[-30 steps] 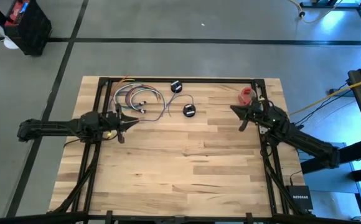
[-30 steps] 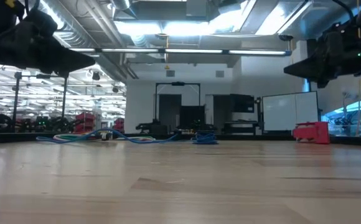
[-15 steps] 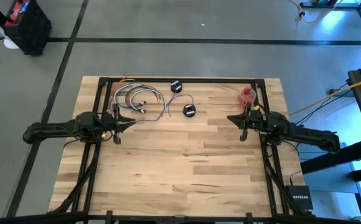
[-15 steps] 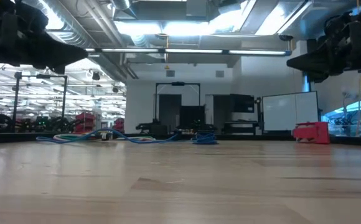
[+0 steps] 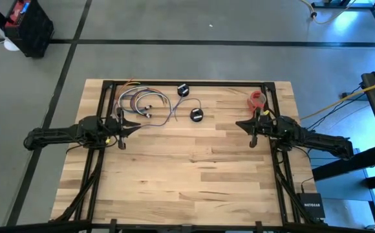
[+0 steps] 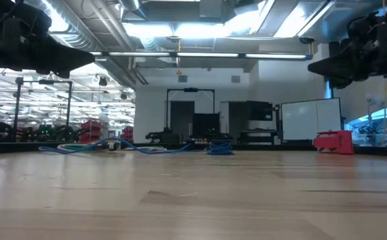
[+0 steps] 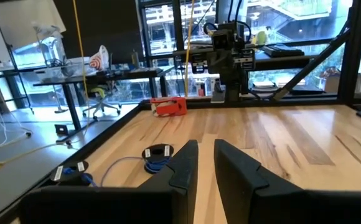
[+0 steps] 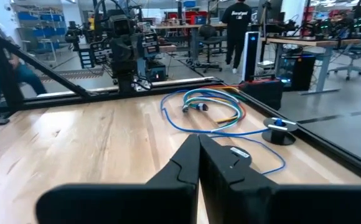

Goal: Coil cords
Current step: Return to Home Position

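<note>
1. The left gripper (image 5: 136, 126) hovers over the table's left-middle, its dark fingers slightly parted and empty. The right gripper (image 5: 242, 123) hovers opposite it, fingers pressed together on nothing.
2. Beyond them, a small black round puck (image 5: 196, 114) and its thin bluish-purple cord (image 5: 172, 110) lie on the pale wooden table (image 5: 187, 175).
3. A red tape dispenser (image 5: 257, 99) rests in the far right corner.

table (image 5: 187, 181) layout, top-down
cord loops (image 5: 142, 103) far left; puck (image 5: 196, 115) just right of them; red tape dispenser far right corner.
</note>
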{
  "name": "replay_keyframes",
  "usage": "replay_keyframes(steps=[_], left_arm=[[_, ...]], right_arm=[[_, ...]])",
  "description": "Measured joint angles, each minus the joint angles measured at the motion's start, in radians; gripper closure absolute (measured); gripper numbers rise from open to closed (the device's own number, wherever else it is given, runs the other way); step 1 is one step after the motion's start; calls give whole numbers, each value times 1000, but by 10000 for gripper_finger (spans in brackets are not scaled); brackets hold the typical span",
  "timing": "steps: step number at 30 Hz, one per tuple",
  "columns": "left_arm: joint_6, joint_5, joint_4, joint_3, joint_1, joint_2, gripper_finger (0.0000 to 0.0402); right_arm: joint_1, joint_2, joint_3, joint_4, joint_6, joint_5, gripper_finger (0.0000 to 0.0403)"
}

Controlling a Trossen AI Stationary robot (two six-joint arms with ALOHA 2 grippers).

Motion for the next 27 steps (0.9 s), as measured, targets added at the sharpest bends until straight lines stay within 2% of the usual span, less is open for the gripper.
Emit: replay_keyframes(steps=[5, 10, 27], left_arm=[[5, 0, 0, 0, 0, 0, 354], [-84, 0, 0, 0, 0, 0, 354], [-73, 0, 0, 0, 0, 0, 354]], right_arm=[[0, 0, -1, 7, 1, -9, 393], [0, 0, -1, 9, 2, -13, 393], [0, 0, -2, 12, 2, -15, 393]])
